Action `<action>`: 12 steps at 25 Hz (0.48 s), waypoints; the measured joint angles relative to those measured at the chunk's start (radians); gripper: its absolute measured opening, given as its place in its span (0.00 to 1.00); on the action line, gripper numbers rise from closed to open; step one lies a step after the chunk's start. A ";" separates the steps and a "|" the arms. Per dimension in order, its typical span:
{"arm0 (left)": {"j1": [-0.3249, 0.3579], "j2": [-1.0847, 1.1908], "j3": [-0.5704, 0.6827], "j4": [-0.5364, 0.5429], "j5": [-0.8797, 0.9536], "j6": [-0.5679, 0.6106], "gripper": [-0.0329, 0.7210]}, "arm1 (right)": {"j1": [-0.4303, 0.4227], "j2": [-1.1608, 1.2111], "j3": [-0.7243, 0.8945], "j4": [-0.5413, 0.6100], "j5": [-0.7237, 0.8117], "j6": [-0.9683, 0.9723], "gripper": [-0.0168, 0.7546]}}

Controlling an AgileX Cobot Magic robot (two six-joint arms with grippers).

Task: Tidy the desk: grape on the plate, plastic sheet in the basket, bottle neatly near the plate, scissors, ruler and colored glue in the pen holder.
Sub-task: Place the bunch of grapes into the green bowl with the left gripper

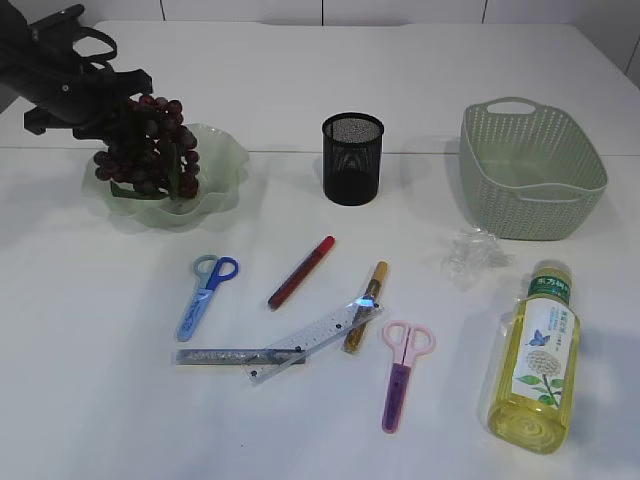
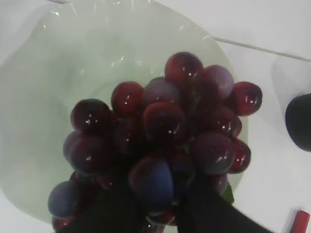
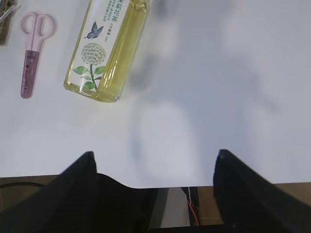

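Exterior view shows the left gripper [image 1: 135, 95] narrowly gripping the grape bunch [image 1: 150, 145] over the plate [image 1: 215, 160] at ten o'clock, while the right gripper [image 3: 155, 170] stands wide, empty.

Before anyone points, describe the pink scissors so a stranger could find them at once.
Start at the yellow bottle lying at the table's front right. Just left of it lie the pink scissors, handles away from the front edge, purple sheath over the blades. The other scissors, further left, are blue.
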 joint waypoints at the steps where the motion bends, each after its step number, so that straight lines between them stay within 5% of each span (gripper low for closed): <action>1: 0.000 0.000 0.000 0.000 -0.002 0.008 0.22 | 0.000 0.000 0.000 0.000 0.000 0.000 0.77; 12: 0.000 0.012 0.000 0.000 -0.020 0.036 0.40 | 0.000 0.000 0.000 0.000 0.000 0.000 0.77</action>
